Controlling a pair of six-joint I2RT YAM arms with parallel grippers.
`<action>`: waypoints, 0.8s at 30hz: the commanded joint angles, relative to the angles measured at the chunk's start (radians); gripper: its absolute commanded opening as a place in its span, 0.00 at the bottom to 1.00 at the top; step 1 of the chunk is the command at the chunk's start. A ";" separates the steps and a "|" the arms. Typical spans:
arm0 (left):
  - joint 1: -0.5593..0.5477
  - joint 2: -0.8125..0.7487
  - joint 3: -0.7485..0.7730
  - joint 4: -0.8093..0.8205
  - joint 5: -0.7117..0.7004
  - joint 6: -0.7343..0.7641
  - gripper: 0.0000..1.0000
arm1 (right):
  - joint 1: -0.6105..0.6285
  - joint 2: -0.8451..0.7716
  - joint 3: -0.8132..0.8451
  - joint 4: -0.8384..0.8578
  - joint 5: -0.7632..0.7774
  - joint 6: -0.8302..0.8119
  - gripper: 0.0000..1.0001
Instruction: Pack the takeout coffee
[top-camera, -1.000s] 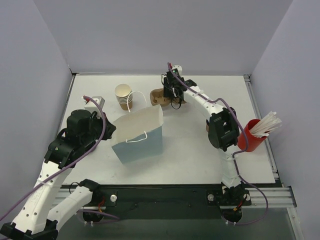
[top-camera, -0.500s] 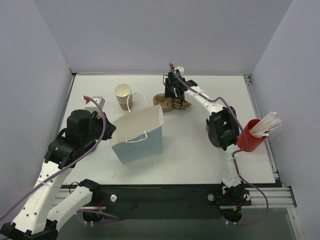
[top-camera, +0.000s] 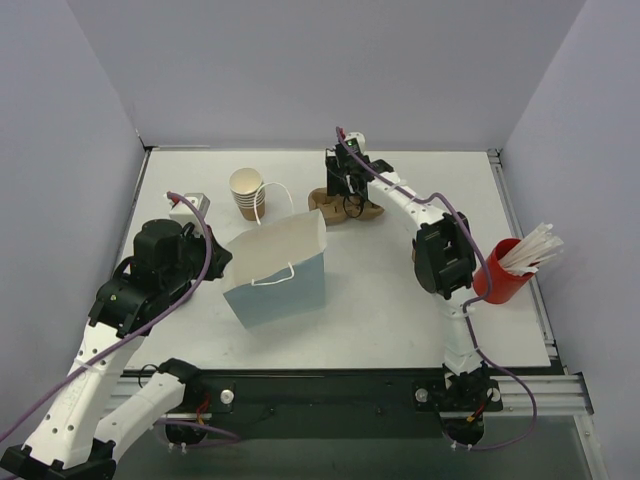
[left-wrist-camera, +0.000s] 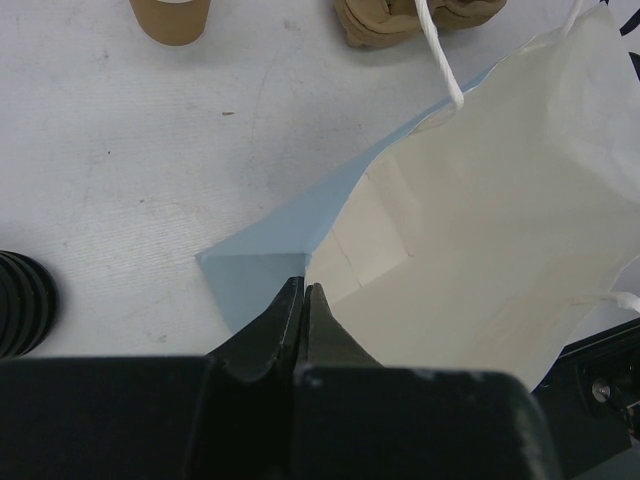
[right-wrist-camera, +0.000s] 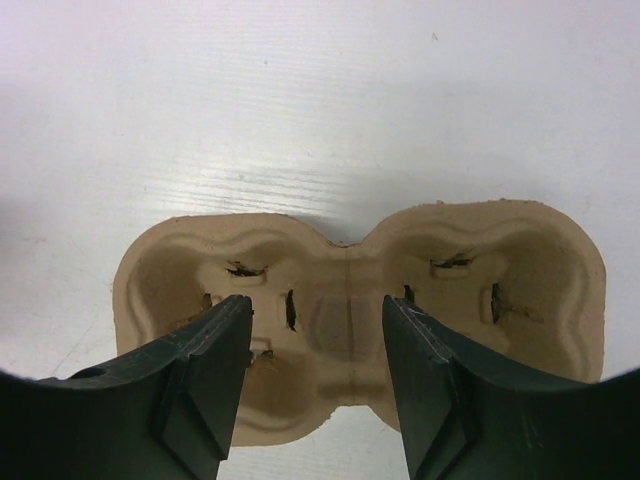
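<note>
Top external view: white table (top-camera: 400, 300) between grey walls, arm bases along bottom edge.
Paper bag (top-camera: 280, 275): light blue outside, cream inside, mouth open, centre-left of top view; white rope handles (left-wrist-camera: 440, 60) at rim.
Cup stack (top-camera: 246, 192): lidless tan cups, cream inside, upright, upper left of centre, beyond the paper bag.
Tray (right-wrist-camera: 360, 270): brown moulded pulp, two hollows, lying flat on the table at upper centre of top view, right of the cup stack, just past the bag's far rim.
Tray in right wrist view: fills lower middle of frame, long side running left to right, slits in the walls of both hollows.
Tray in left wrist view: only a brown edge at top of frame, one rope handle crossing in front.
Right gripper (right-wrist-camera: 318, 310): jaws part open, nothing clamped, one finger in front of each hollow, tray's middle ridge showing in the gap; contact with the tray unclear.
Right arm (top-camera: 440, 255): reaches from lower right base up to upper centre.
Left gripper (left-wrist-camera: 303, 300): jaws pressed together, pinching the bag's rim at a corner fold, where blue outside meets cream inside.
Red cup (top-camera: 497, 278): right side of top view, close beside right arm's elbow, white straws (top-camera: 535, 247) fanning toward upper right.
Tan shape (top-camera: 414, 254): half hidden behind right arm's elbow, cannot tell what.
Black ribbed object (left-wrist-camera: 22, 302): left edge of left wrist view, identity unclear.
</note>
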 joint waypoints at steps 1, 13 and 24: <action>0.002 -0.004 0.032 -0.016 -0.001 0.011 0.00 | -0.007 0.038 0.056 -0.021 -0.003 -0.025 0.55; 0.002 0.013 0.040 -0.009 0.004 0.016 0.00 | -0.014 0.071 0.043 -0.042 0.018 -0.019 0.58; 0.002 0.008 0.043 -0.015 0.002 0.017 0.00 | -0.014 0.071 0.043 -0.047 0.021 0.007 0.53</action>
